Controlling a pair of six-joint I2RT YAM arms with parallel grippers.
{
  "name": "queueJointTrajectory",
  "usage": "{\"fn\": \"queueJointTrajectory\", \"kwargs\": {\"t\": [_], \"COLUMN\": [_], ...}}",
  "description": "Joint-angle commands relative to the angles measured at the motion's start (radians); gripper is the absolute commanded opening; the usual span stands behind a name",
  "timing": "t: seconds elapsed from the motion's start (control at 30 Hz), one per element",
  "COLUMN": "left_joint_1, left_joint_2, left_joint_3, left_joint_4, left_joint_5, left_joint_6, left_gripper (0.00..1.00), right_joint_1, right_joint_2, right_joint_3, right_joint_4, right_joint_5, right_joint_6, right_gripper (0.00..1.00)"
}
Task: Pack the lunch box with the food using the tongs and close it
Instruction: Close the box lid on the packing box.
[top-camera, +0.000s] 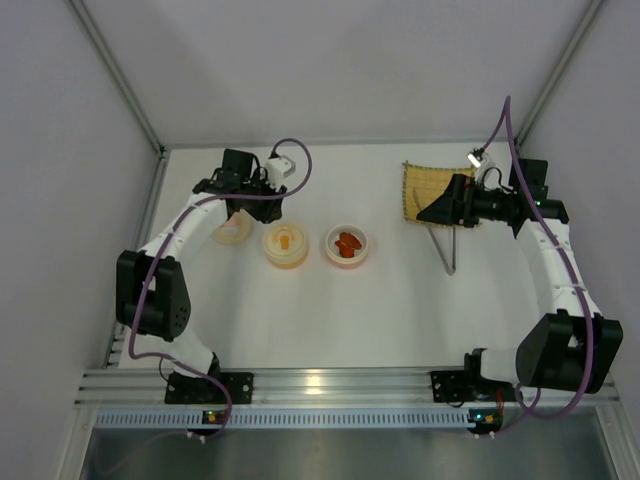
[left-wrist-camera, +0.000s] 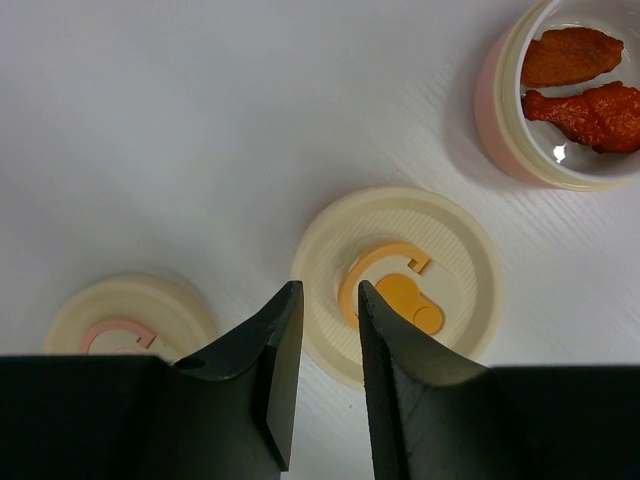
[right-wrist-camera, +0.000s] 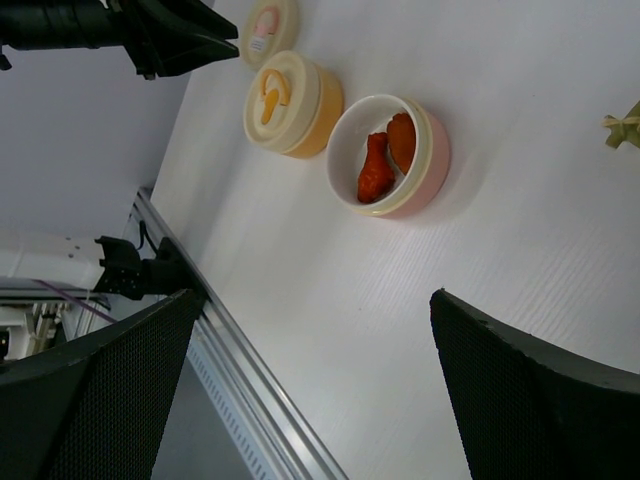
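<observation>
The lunch box's open pink round bowl (top-camera: 327, 246) (left-wrist-camera: 510, 130) (right-wrist-camera: 437, 150) holds two red-orange pieces of food (top-camera: 347, 243) (left-wrist-camera: 585, 85) (right-wrist-camera: 378, 165). Left of it stands an orange container under a cream lid (top-camera: 285, 244) (left-wrist-camera: 395, 285) (right-wrist-camera: 295, 95). Further left is a small cream lid with a pink handle (top-camera: 230, 232) (left-wrist-camera: 130, 318). My left gripper (top-camera: 240, 205) (left-wrist-camera: 330, 290) hovers between those two lids, its jaws a narrow gap apart and empty. The silvery tongs (top-camera: 446, 250) lie on the table just below my right gripper (top-camera: 425, 213) (right-wrist-camera: 315, 295), which is wide open and empty.
A yellow bamboo mat (top-camera: 425, 188) (right-wrist-camera: 625, 128) lies at the back right, under the right wrist. Grey walls enclose the table on three sides. An aluminium rail (top-camera: 320, 385) (right-wrist-camera: 250, 400) runs along the near edge.
</observation>
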Motion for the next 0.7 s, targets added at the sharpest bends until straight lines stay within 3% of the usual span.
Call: {"fn": "queueJointTrajectory", "kwargs": {"t": [0.0,0.67], "left_joint_1": [-0.001,-0.024], "left_joint_2": [0.006,0.165], "left_joint_3": [-0.006,0.000], "left_joint_4": [0.009,0.010], "left_joint_5": [0.026,-0.054], "left_joint_6": [-0.018,-0.010], "left_gripper": [0.34,0.31], "right_joint_1": [-0.007,-0.007], "right_joint_2": [-0.019,-0.011], "right_joint_3": [0.003,0.006], "right_joint_4": [0.051,0.048], "right_joint_5": [-0.032,-0.027], "right_joint_6": [-0.010,-0.013], "right_gripper": [0.99,0.99]}}
